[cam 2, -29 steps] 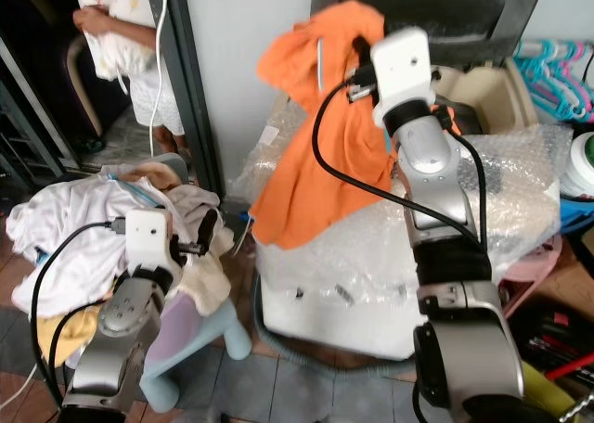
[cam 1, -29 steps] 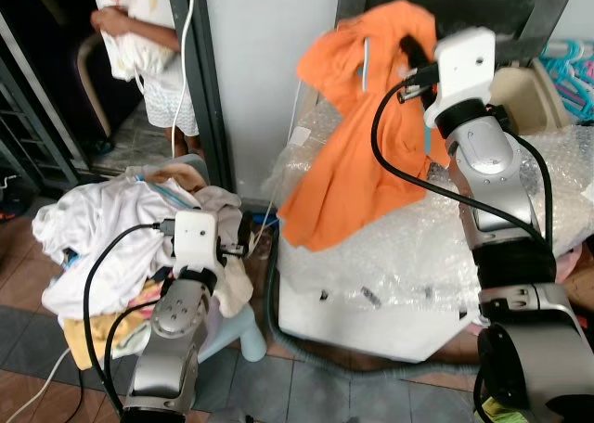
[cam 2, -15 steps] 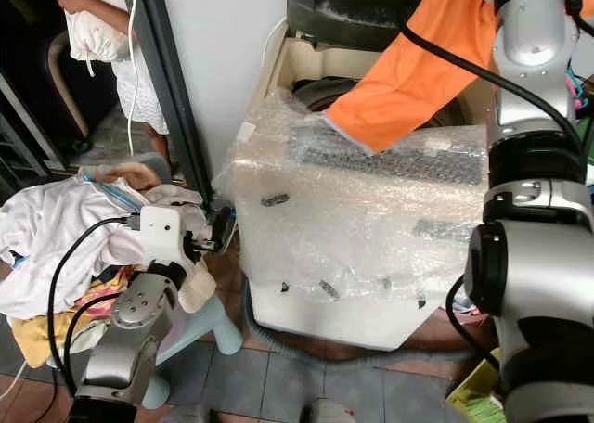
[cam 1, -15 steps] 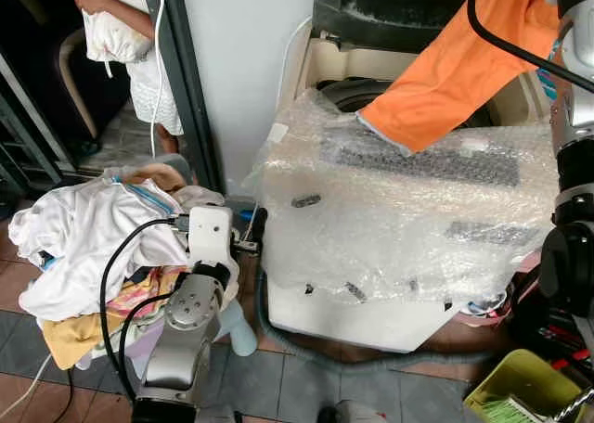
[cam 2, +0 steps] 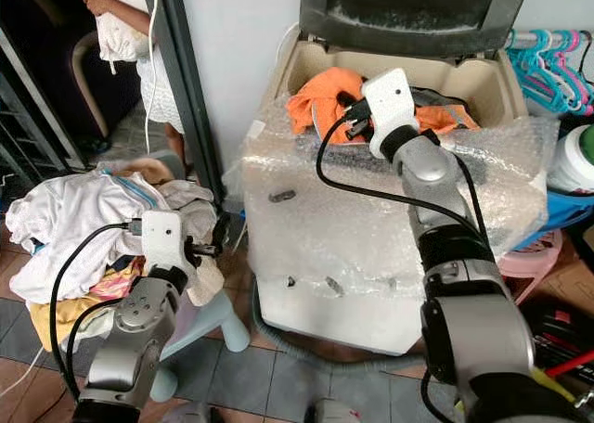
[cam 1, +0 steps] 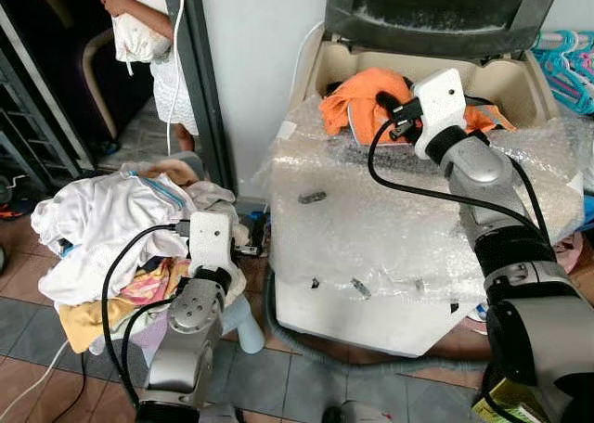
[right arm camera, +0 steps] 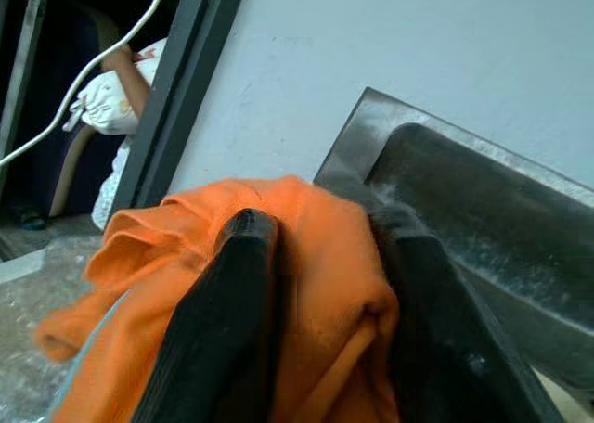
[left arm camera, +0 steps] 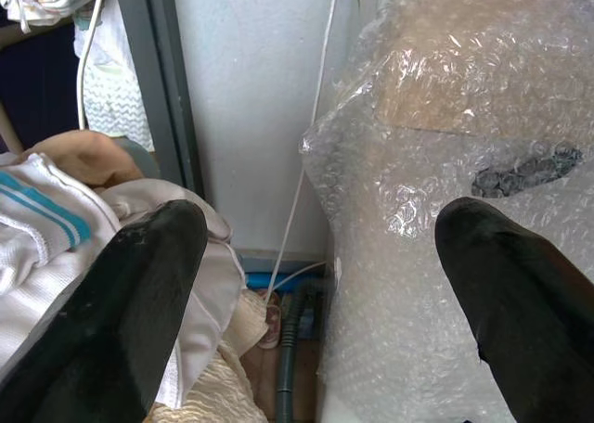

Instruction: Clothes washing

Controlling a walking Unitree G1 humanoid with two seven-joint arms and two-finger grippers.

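An orange garment (cam 1: 355, 96) lies bunched in the open top of the washing machine (cam 1: 418, 219), which is wrapped in bubble wrap. My right gripper (cam 1: 388, 106) reaches over the tub's rim and is shut on the orange garment (right arm camera: 316, 284), with cloth between its black fingers (right arm camera: 243, 265). The machine's dark lid (cam 1: 436, 10) stands raised behind. A pile of white and coloured clothes (cam 1: 102, 224) sits low at the left. My left gripper (left arm camera: 325, 284) hangs open between that pile and the washer's side, holding nothing.
A person (cam 1: 148, 33) holding a white bundle stands in the dark doorway at the back left. Turquoise hangers (cam 1: 566, 61) hang at the right. A grey hose (cam 1: 278, 321) curls on the tiled floor by a pale blue stool (cam 1: 243, 326).
My right arm has come down from high above the washer, bringing the orange garment into the tub opening. The camera has shifted; the left arm stays by the pile.
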